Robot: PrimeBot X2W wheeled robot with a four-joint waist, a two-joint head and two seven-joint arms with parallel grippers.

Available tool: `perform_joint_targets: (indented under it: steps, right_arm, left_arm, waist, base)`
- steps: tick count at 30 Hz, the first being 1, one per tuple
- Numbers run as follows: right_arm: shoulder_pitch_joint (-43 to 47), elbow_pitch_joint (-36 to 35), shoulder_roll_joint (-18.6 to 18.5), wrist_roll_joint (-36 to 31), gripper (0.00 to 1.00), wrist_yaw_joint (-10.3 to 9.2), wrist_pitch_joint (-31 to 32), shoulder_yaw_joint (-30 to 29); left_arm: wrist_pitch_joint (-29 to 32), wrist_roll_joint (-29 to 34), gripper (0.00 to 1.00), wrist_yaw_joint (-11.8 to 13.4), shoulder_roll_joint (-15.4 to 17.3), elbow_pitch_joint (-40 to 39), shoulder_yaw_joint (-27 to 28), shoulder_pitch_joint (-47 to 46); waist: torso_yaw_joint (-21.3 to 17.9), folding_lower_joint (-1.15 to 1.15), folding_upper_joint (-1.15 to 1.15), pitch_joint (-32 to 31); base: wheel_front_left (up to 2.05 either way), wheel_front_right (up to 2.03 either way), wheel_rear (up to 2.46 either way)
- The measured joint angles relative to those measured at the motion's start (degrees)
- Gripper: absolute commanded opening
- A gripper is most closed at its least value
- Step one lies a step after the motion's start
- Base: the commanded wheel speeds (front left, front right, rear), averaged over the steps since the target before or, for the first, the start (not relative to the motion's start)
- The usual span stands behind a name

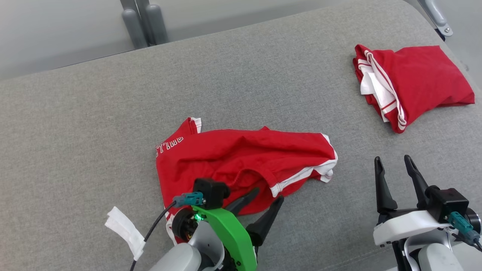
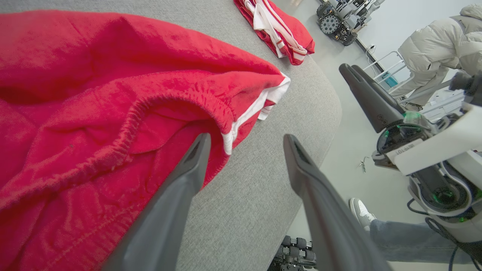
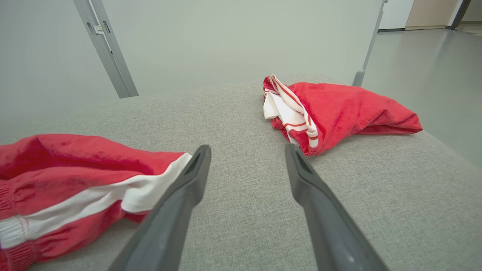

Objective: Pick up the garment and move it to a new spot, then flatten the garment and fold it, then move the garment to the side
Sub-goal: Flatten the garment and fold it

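Observation:
A crumpled red garment [image 1: 241, 162] with white trim lies in the middle of the grey padded surface [image 1: 94, 124]. My left gripper [image 1: 268, 194] stands open at its near edge, one finger over the red cloth and the other over bare grey fabric. In the left wrist view, the garment [image 2: 113, 94] spreads up and left of the left gripper [image 2: 247, 137], its elastic waistband just beyond the left finger. My right gripper [image 1: 392, 159] is open over bare surface to the right of the garment. In the right wrist view, the right gripper [image 3: 247, 147] holds nothing and the garment's white-striped edge [image 3: 75, 177] lies to its left.
A second red and white garment [image 1: 421, 82], folded, sits at the far right corner. A white tag [image 1: 124, 227] lies at the near left. Grey posts [image 1: 145, 22] stand behind the surface. A person in a pale jacket [image 2: 433, 49] and a shoe [image 2: 361, 212] show beyond the right edge.

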Motion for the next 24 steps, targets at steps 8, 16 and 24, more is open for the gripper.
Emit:
perform_joint_targets:
  steps: [8, 16, 24]
  right_arm:
    - [-1.6, -0.2, 0.0, 0.1, 1.00, 0.00, 0.0, 1.8]
    - [-1.7, -0.1, 0.0, 1.0, 1.00, 0.00, 0.0, 1.0]
    - [0.0, 0.3, 0.0, 1.5, 1.00, 0.00, 0.0, -0.1]
  left_arm:
    - [1.6, 1.2, 1.00, 2.6, -1.7, 3.2, -1.2, -1.2]
    - [1.5, 2.2, 0.95, 2.2, -3.1, 8.5, -2.0, -5.1]
    - [2.3, 1.2, 0.00, 0.8, -1.9, 3.5, -2.5, -4.9]
  waist:
    - [-0.1, 0.00, 0.00, 0.5]
    - [-2.5, 0.00, 0.00, 3.0]
    - [-2.4, 0.00, 0.00, 3.7]
  base:
    - [0.00, 0.00, 0.00]
    - [0.00, 0.00, 0.00]
    - [0.00, 0.00, 0.00]
